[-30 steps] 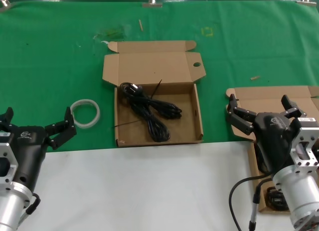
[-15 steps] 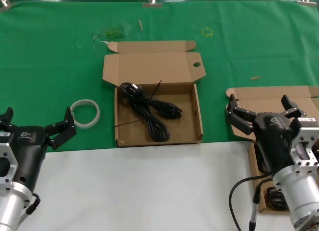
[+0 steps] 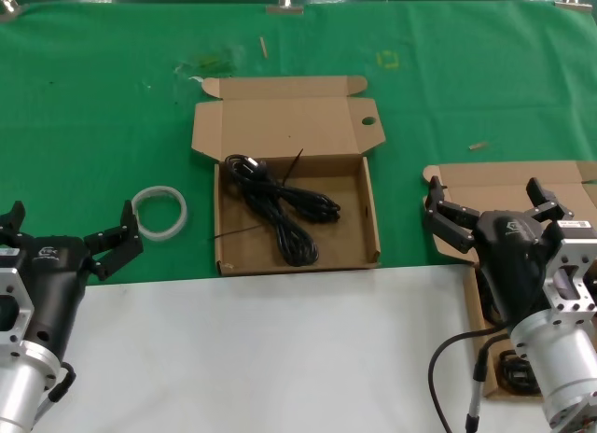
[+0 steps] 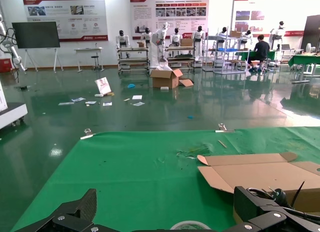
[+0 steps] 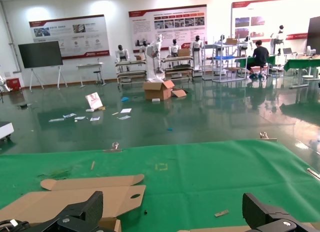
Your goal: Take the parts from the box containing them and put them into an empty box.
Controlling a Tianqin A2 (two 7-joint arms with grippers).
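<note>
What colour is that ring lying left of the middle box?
White: the ring shows best in the head view.

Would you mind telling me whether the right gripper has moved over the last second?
No. The right gripper sits open at the same spot above the lid of the wide carton beneath it.

Black cords (image 3: 280,209) lie in the holed-lid box (image 3: 297,258); both end effectors spread wide, left (image 3: 70,239) and right (image 3: 490,202)

Work surface (image 3: 485,69) under green cloth, with a white strip along its near edge. Lying directly on it: an open cardboard carton (image 3: 368,232) with a holed lid tab at centre, a white plastic ring (image 3: 159,212) beside it on the robot's left, and a second carton (image 3: 504,179) at the right.
</note>
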